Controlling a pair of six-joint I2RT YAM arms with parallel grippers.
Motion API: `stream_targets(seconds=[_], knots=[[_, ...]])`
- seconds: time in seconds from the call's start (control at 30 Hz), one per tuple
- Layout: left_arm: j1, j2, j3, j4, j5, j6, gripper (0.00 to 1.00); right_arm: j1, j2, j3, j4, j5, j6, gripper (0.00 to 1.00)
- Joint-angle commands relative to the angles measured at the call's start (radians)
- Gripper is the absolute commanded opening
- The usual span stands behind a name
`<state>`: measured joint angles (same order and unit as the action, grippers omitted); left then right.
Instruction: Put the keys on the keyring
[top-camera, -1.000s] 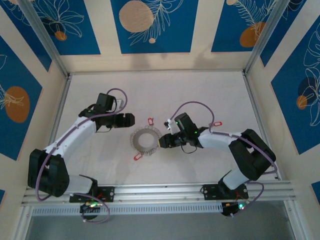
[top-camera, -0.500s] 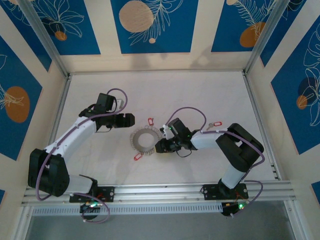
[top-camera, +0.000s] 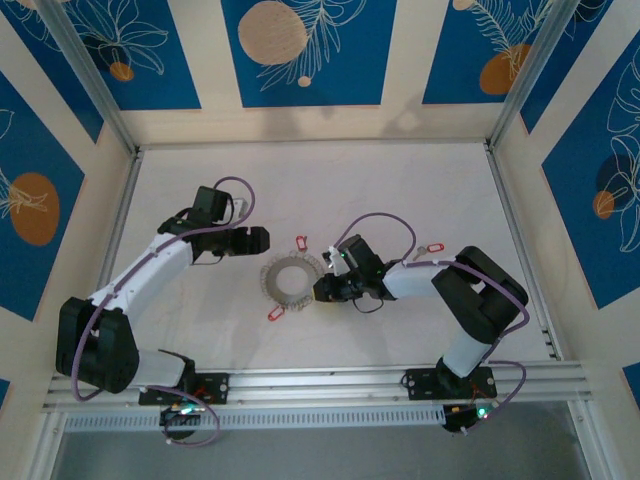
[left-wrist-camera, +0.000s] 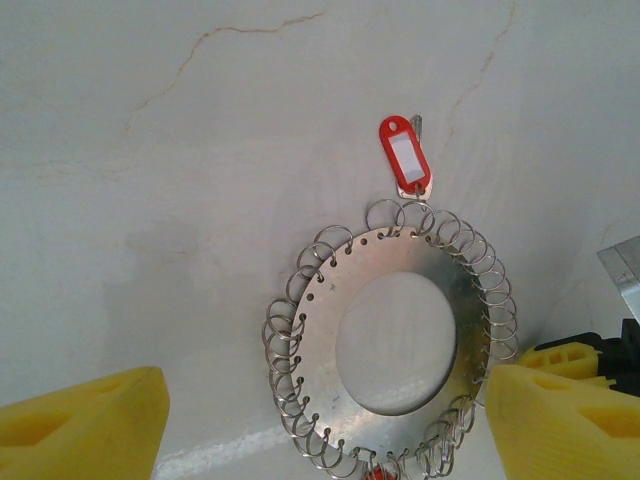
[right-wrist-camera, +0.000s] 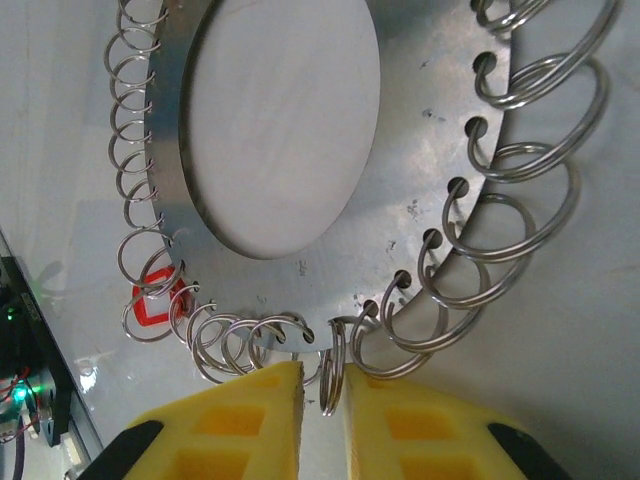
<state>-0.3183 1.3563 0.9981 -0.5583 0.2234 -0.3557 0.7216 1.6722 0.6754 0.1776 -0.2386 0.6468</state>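
steel keyring (right-wrist-camera: 420, 150) loop between right claw's fingertips, wrist view

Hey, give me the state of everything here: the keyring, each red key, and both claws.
keyring, lying flat, no rim loop pinched yet.
top key, flat, touching a rim loop; hooked or not, cannot tell.
lower key, flat at the rim's near side.
loose key, flat, apart from the keyring.
left claw, open, holding nothing.
right claw, part open around a rim loop.
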Motion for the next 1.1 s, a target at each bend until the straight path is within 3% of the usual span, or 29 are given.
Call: stream_targets(seconds=[0.0, 0.3, 0.53, 0.87, 1.07], knots=[[0.004, -0.008, 0.01, -0.006, -0.005, 0.026, 0.82, -0.004, 0.008, 0.002, 0.004, 0.017, -0.011, 0.18], [0.004, -0.011, 0.006, 0.006, -0.001, 0.024, 0.82, -0.001, -0.001, 0.001, -0.015, 0.036, -0.059, 0.11], [0.003, -0.032, 0.0, 0.011, 0.001, 0.035, 0.82, 0.006, 0.019, 0.032, -0.054, 0.044, -0.093, 0.21], [0.004, -0.032, 0.007, 0.001, -0.009, 0.041, 0.82, 0.012, 0.036, 0.054, -0.055, 0.017, -0.086, 0.18], [0.004, -0.052, 0.002, 0.0, -0.018, 0.039, 0.82, 0.011, 0.031, 0.046, -0.019, -0.023, -0.093, 0.0]])
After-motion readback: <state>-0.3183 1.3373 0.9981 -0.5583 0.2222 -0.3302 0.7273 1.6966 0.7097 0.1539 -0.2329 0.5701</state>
